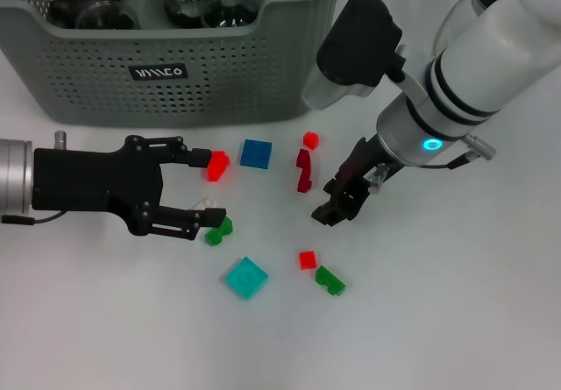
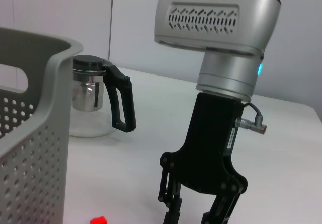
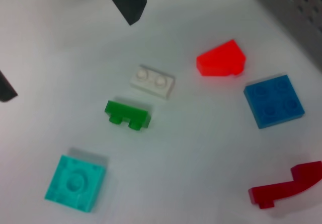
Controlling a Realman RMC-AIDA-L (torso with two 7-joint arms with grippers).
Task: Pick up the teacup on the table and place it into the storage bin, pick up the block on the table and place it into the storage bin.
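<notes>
White table (image 1: 456,320) is carrying scattered blocks below the storage bin (image 1: 166,57); left gripper (image 1: 210,187), jaws apart, is flanking a white block (image 1: 216,165); right gripper (image 1: 337,204), jaws partly open, is hovering nearby.

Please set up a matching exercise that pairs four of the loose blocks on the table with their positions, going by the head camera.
Blocks:
1. blue square block
2. teal square block
3. dark red curved block
4. white two-stud block

Positions:
A. closest to the storage bin of the four
B. between the fingers of the left end effector
C. just left of the right end effector
D. nearest the table's front edge

Pairs: 1-A, 2-D, 3-C, 4-B
</notes>
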